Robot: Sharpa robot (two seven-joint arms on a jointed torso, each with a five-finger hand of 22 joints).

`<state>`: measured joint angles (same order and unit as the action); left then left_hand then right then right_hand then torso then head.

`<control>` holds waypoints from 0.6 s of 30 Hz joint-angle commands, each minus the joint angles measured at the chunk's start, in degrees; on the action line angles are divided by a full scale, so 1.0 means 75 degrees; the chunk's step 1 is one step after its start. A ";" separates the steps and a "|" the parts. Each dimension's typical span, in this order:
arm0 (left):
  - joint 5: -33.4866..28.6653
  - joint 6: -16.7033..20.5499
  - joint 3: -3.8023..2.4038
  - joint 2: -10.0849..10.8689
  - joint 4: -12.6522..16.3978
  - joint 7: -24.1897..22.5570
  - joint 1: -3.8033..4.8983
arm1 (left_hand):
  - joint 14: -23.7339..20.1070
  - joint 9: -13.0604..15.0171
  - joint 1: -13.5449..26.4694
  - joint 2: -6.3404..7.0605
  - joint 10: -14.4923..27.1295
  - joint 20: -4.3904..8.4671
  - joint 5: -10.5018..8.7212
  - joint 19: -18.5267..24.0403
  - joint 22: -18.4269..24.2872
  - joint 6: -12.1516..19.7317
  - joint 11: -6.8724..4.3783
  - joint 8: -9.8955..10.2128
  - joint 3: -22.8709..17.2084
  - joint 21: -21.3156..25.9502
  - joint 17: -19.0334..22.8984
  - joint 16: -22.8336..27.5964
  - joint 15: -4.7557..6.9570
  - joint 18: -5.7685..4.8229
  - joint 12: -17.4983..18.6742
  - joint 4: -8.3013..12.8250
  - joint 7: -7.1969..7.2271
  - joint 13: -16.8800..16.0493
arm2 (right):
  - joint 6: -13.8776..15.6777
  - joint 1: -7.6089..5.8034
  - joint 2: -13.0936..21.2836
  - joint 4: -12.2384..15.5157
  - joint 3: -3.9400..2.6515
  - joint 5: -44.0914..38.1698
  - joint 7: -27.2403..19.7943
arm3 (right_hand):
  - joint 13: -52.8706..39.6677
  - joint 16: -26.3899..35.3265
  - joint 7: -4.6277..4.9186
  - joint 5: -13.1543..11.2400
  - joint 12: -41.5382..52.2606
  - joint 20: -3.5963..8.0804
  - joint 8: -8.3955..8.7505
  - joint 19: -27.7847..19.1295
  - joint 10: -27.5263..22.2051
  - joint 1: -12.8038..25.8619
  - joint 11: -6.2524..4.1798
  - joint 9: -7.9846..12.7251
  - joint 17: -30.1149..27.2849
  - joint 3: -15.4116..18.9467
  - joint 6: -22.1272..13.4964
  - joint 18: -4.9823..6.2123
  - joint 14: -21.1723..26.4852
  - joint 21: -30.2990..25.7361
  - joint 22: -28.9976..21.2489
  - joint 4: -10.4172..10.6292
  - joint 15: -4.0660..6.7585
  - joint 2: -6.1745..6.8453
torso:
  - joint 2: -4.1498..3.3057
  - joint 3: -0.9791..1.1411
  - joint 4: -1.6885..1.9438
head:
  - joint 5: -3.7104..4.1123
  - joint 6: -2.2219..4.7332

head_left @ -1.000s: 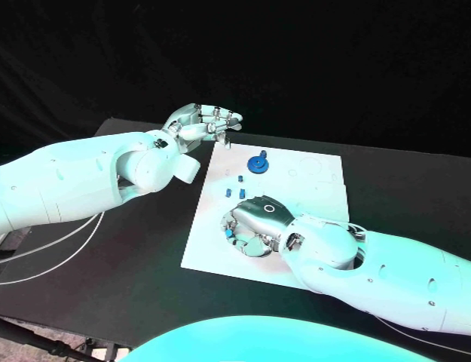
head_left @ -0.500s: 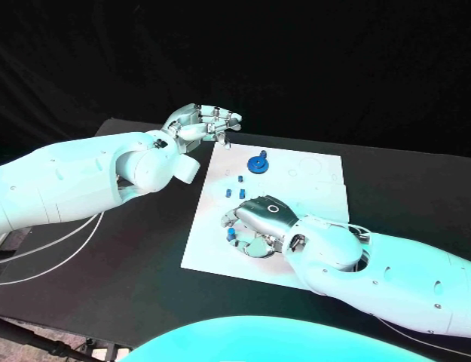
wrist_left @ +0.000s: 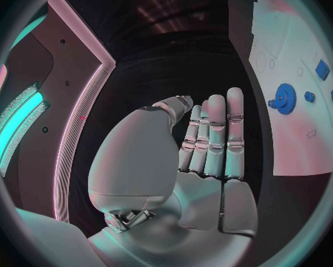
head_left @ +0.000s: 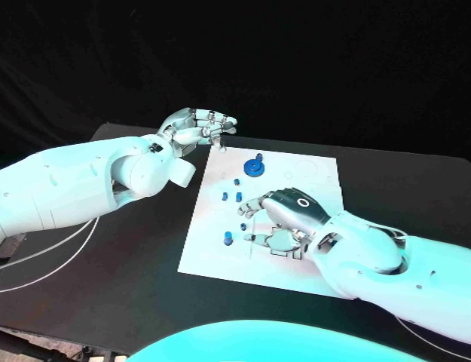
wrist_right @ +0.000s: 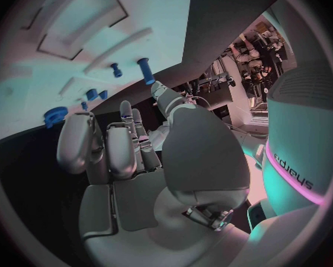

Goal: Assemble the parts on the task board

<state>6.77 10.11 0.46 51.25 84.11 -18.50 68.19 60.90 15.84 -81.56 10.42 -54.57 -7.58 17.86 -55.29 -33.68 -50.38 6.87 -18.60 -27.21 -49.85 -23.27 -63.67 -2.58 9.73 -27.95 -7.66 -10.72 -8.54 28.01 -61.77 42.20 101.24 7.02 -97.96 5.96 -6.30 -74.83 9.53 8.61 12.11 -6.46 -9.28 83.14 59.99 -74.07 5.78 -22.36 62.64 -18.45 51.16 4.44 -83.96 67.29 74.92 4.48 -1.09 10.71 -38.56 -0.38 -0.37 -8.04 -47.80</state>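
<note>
We start at the left, where the left robot hand point(head_left: 200, 126) hangs over the far left corner of the board point(head_left: 301, 260), its fingers curled in; in the left wrist view point(wrist_left: 204, 160) they lie straight and pressed together beside a folded thumb, and we see nothing in them. The board, a white plate, lies in the middle of the black tabletop point(head_left: 105, 264). On its far part lies a blue gear point(head_left: 255, 165), flat on the board; the left wrist view shows it point(wrist_left: 284, 95) with small blue parts just beside it. Nearer us, down the board's left side, we note a scatter of small blue pegs point(head_left: 239, 181), and a further blue peg point(head_left: 227, 240) lies near the board's left edge, close to the right robot hand. The right robot hand point(head_left: 282, 221) hangs well above the middle of the board, knuckles up, fingers bent down toward the plate and spread somewhat apart. We cannot tell from the head view whether anything sits under the palm. In the right wrist view point(wrist_right: 137, 160) the fingers are curled and loosely parted, with no part visible between them, and blue pegs point(wrist_right: 145, 70) lie apart beyond the fingertips.
</note>
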 commanded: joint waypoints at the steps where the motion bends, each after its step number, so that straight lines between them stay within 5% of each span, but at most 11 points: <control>1: -0.0037 -0.0112 0.0006 0.0013 0.0016 -0.0039 0.0003 | -0.0070 0.0016 0.0092 -0.0028 0.0044 -0.0031 0.0007 0.0039 0.0020 0.0066 0.0001 -0.0017 -0.0021 0.0062 0.0011 0.0033 -0.0004 0.0110 -0.0045 0.0038 0.0001 -0.0013 | 0.0418 -0.0254 0.0544 0.0236 -0.0026 0.1791 -0.0351 | -0.0092 -0.0249 0.0015 0.0055 0.0249 0.0018 -0.0081 0.0201 0.0571 0.0024 -0.0053 -0.0014 0.0343 -0.0087 0.0210 -0.0126 -0.0166 0.0560 0.1111 0.0166 0.0070 -0.0082 | 0.0031 -0.0009 -0.0047 | 0.0150 0.0089; 2: -0.0037 -0.0110 0.0012 0.0023 0.0019 -0.0038 0.0003 | -0.0070 0.0016 0.0092 -0.0028 0.0044 -0.0031 0.0007 0.0039 0.0020 0.0066 0.0001 -0.0017 -0.0021 0.0062 0.0011 0.0033 -0.0004 0.0110 -0.0045 0.0038 0.0001 -0.0013 | 0.0308 -0.0364 0.0793 0.0316 -0.0032 0.2197 -0.0317 | -0.0136 -0.0329 0.0013 0.0057 0.0334 0.0030 -0.0114 0.0259 0.0788 0.0065 -0.0081 -0.0023 0.0468 -0.0107 0.0284 -0.0159 -0.0201 0.0747 0.1183 0.0222 0.0088 -0.0104 | 0.0041 -0.0013 -0.0061 | 0.0199 0.0116; 5: -0.0037 -0.0105 0.0029 0.0037 0.0026 -0.0036 0.0003 | -0.0070 0.0016 0.0092 -0.0028 0.0044 -0.0031 0.0007 0.0039 0.0020 0.0066 0.0001 -0.0017 -0.0021 0.0062 0.0011 0.0033 -0.0004 0.0110 -0.0045 0.0038 0.0001 -0.0013 | -0.0034 -0.0586 0.1444 0.0530 -0.0041 0.2991 -0.0115 | -0.0565 -0.0831 -0.0247 0.0065 0.0860 0.0233 -0.0315 0.0591 0.1806 0.0087 -0.0386 -0.0094 0.1238 -0.0236 0.0619 -0.0361 -0.0404 0.1860 0.1609 0.0369 0.0337 -0.0046 | 0.0063 -0.0018 -0.0086 | 0.0400 0.0158; 8: -0.0037 -0.0110 0.0041 0.0035 0.0035 -0.0037 0.0003 | -0.0070 0.0016 0.0092 -0.0028 0.0044 -0.0031 0.0007 0.0039 0.0020 0.0066 0.0001 -0.0017 -0.0021 0.0062 0.0011 0.0033 -0.0004 0.0110 -0.0045 0.0038 0.0001 -0.0013 | -0.0401 -0.0716 0.2125 0.0761 -0.0038 0.3469 0.0268 | -0.1351 -0.0843 -0.0397 0.0047 0.1717 0.0380 -0.0510 0.0705 0.2347 0.0188 -0.0562 -0.0228 0.1177 -0.0177 0.0758 -0.0440 -0.0391 0.2270 0.1766 0.0497 0.0484 0.0029 | 0.0083 -0.0030 -0.0103 | 0.0645 0.0180; 11: -0.0037 -0.0112 0.0048 0.0040 0.0058 -0.0040 0.0003 | -0.0070 0.0016 0.0092 -0.0028 0.0044 -0.0031 0.0007 0.0039 0.0020 0.0066 0.0001 -0.0017 -0.0021 0.0062 0.0011 0.0033 -0.0004 0.0110 -0.0045 0.0038 0.0001 -0.0013 | -0.0609 -0.0749 0.2598 0.0940 0.0006 0.3606 0.0640 | -0.4200 -0.0972 -0.0462 0.0046 0.4256 0.0499 -0.0718 0.0781 0.2247 0.0308 -0.0584 -0.0482 0.1325 -0.0063 0.0629 -0.0492 -0.0424 0.2558 0.1874 0.0722 0.0492 0.0091 | 0.0090 -0.0034 -0.0123 | 0.0908 0.0205; 13: -0.0037 -0.0111 0.0051 0.0048 0.0082 -0.0041 0.0003 | -0.0070 0.0016 0.0092 -0.0028 0.0044 -0.0031 0.0007 0.0039 0.0020 0.0066 0.0001 -0.0017 -0.0021 0.0062 0.0011 0.0033 -0.0004 0.0110 -0.0045 0.0038 0.0001 -0.0013 | -0.0702 -0.0707 0.2897 0.1096 0.0046 0.3561 0.0935 | -0.6847 -0.1175 -0.0446 0.0033 0.6595 0.0426 -0.0876 0.0839 0.2464 0.0454 -0.0594 -0.0680 0.1674 0.0060 0.0481 -0.0539 -0.0478 0.2768 0.1940 0.1006 0.0507 0.0055 | 0.0096 -0.0037 -0.0149 | 0.1052 0.0198; 18: -0.0037 -0.0118 0.0061 0.0065 0.0121 -0.0041 0.0003 | -0.0070 0.0016 0.0092 -0.0028 0.0044 -0.0031 0.0007 0.0039 0.0020 0.0066 0.0001 -0.0017 -0.0021 0.0062 0.0011 0.0033 -0.0004 0.0110 -0.0045 0.0038 0.0001 -0.0013 | -0.0733 -0.0565 0.3292 0.1381 0.0105 0.3208 0.1495 | -0.8484 -0.1344 -0.0448 0.0089 0.7985 0.0411 -0.1109 0.0915 0.2742 0.0518 -0.0576 -0.0920 0.1960 0.0391 0.0364 -0.0592 -0.0518 0.3028 0.2011 0.1330 0.0496 0.0094 | 0.0124 -0.0039 -0.0212 | 0.1228 0.0152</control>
<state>6.77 10.09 0.94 51.77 84.75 -18.46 68.19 60.90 15.90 -81.33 10.19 -54.58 -7.57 17.86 -55.29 -33.59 -50.38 6.87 -18.60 -27.21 -49.59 -23.28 -63.67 -2.58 9.72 -27.95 -7.67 -10.72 -8.59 25.15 -66.23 66.59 111.03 7.78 -73.94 11.76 -68.75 -84.79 6.04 9.10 71.01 -2.88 -17.44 84.01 80.25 -70.42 1.48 -29.10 74.95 -15.69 54.31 0.80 -83.82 89.77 74.91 14.12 2.49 11.32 -37.81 -0.65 -1.55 0.14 -46.44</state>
